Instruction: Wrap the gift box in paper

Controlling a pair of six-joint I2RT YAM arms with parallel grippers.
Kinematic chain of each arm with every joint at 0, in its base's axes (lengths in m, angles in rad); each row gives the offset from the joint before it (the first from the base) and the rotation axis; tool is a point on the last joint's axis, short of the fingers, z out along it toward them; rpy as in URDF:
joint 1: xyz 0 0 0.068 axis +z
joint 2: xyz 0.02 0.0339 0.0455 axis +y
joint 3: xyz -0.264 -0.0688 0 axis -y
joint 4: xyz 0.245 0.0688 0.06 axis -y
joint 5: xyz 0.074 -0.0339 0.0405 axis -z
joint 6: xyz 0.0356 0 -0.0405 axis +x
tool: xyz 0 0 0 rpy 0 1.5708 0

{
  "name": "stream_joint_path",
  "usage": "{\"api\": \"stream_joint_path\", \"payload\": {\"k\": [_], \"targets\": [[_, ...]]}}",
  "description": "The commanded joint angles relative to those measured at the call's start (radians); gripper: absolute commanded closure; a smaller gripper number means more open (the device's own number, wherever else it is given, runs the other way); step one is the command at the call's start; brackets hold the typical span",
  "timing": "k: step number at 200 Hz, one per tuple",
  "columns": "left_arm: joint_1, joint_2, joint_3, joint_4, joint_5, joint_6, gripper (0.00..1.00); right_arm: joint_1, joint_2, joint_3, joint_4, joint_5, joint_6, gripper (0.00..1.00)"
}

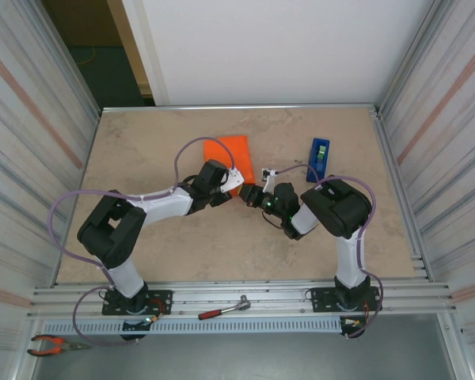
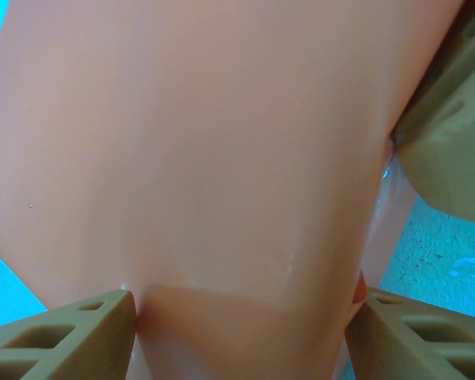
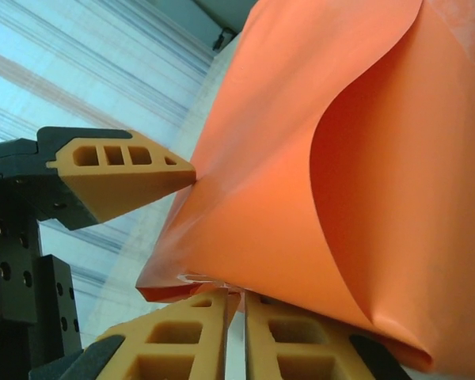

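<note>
Beige surface point(image 1: 142, 150): walls close on both sides, wide bare room left of the arms and along the near edge up to the rail. The paper point(image 1: 236, 150) is folded into a bundle mid-surface toward the far edge, well clear of every edge. Blue tape dispenser point(image 1: 318, 158) stands near on its right, apart from it. Left tool point(image 2: 241, 336) is spread wide across the bundle, fingers point(image 2: 71, 332) pressing the paper on both sides. Right tool point(image 3: 239, 324) is all but closed, a thin slit between its fingers. The paper's bottom fold rests on its tips; whether it's pinched, can't tell.
</note>
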Motion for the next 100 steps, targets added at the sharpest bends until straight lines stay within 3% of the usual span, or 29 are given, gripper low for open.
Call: {"api": "stream_joint_path", "payload": {"k": [1, 100], "targets": [[-0.008, 0.031, -0.001, -0.074, 0.012, 0.009, 0.31, -0.005, -0.019, 0.005, 0.010, 0.011, 0.011, 0.84], [-0.010, 0.034, 0.002, -0.077, 0.010, 0.008, 0.31, -0.006, -0.044, -0.025, -0.024, 0.019, 0.008, 0.82]]}}
